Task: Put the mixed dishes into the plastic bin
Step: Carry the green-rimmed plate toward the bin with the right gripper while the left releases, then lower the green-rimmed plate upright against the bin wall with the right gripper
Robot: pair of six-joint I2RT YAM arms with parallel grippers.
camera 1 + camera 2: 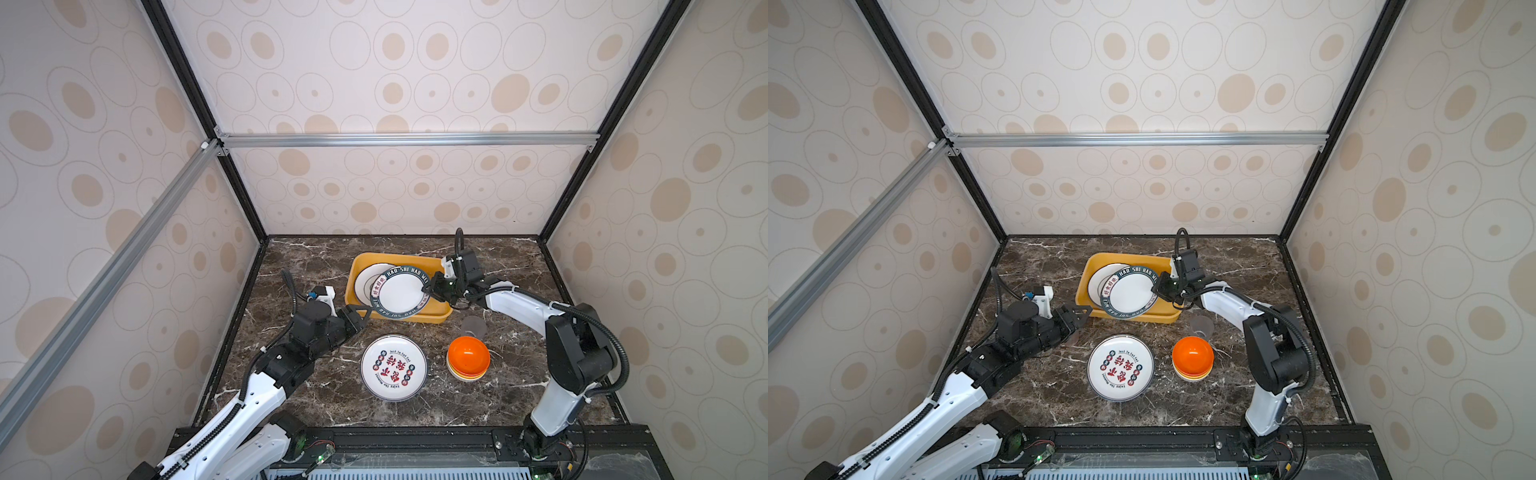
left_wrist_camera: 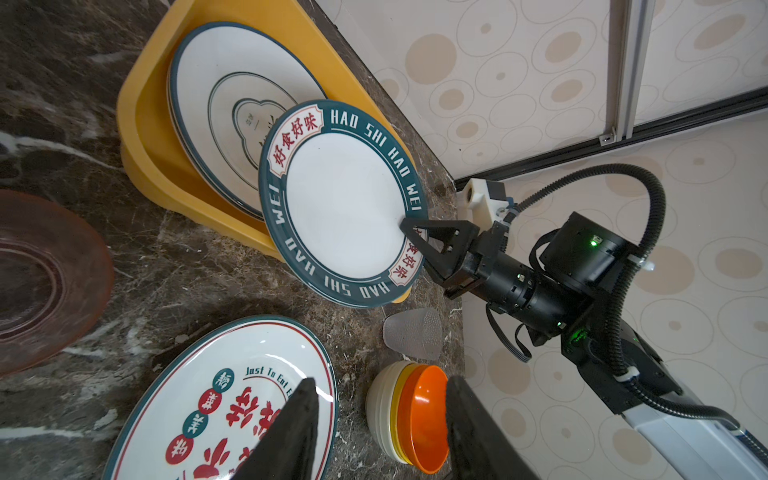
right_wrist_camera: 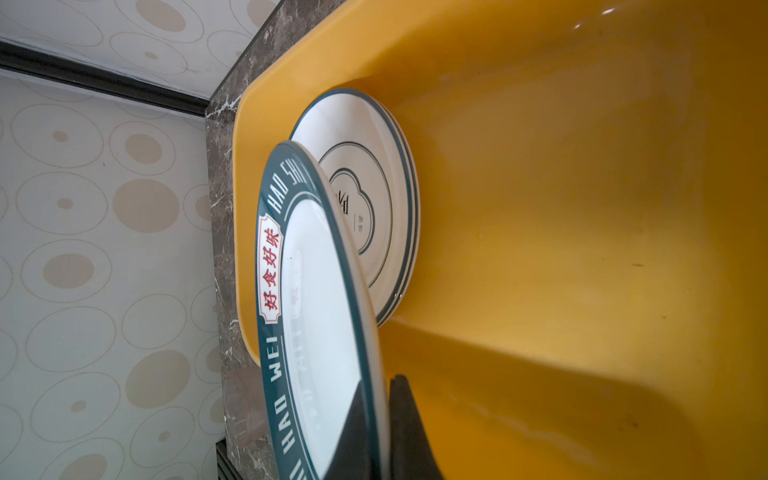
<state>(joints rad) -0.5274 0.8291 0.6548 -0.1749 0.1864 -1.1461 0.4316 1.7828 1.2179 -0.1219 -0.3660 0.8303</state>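
Observation:
The mustard-yellow plastic bin (image 1: 356, 266) (image 3: 582, 208) stands at the back middle of the table, with a thin-rimmed white plate (image 1: 368, 279) (image 2: 224, 95) lying in it. My right gripper (image 1: 429, 291) (image 3: 380, 399) is shut on the edge of a green lettered-rim plate (image 1: 400, 293) (image 2: 345, 208), holding it tilted over the bin. A plate with red characters (image 1: 393, 367) and a stack of small bowls (image 1: 468, 358), orange on top, sit on the table in front. My left gripper (image 1: 360, 314) (image 2: 380, 386) is open and empty left of the bin.
A greyish cup (image 1: 473, 326) (image 2: 413, 332) stands between the bin and the bowls. A pinkish translucent cup (image 2: 41, 274) lies close to my left gripper. Patterned walls enclose the dark marble table (image 1: 511, 395) on three sides.

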